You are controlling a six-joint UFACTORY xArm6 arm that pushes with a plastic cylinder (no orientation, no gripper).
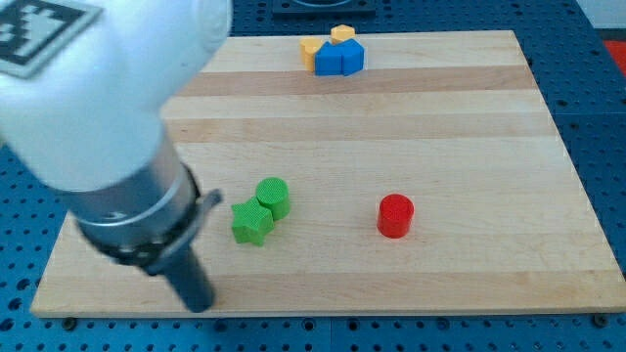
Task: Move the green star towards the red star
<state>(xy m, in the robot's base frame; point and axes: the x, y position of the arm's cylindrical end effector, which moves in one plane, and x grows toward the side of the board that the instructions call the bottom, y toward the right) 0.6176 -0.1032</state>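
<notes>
Wooden worktop point(440, 127) of pale planks, seen from above at an angle, resting on a blue perforated base point(597, 137).

Arm point(88, 108): large white housing fills the view's top left, with a grey and black collar below it. A black-and-white square-pattern marker point(44, 29) sits on the housing; it carries no readable letters or numbers. No brand name or other writing is legible anywhere.

The dark rod runs down from the collar toward the view's bottom. My tip point(200, 305) sits near the worktop's bottom edge, to the view's lower left of the green blocks and apart from them. This arm has no fingers, so there is no apart or together state to record; the rod holds nothing.

Green star point(251, 223): lies flat at the view's centre left, just right of the collar. Green cylinder point(273, 198): upright, touching the star on its upper right side.

Red cylinder point(395, 215): upright, alone, to the view's right of the green pair and well apart from them. It reads as round from here; I cannot make out a star shape.

Top edge cluster: blue block point(340, 59), shape unclear, with a yellow block point(341, 34) behind it and an orange block point(311, 51) on its left, all touching or nearly so.
</notes>
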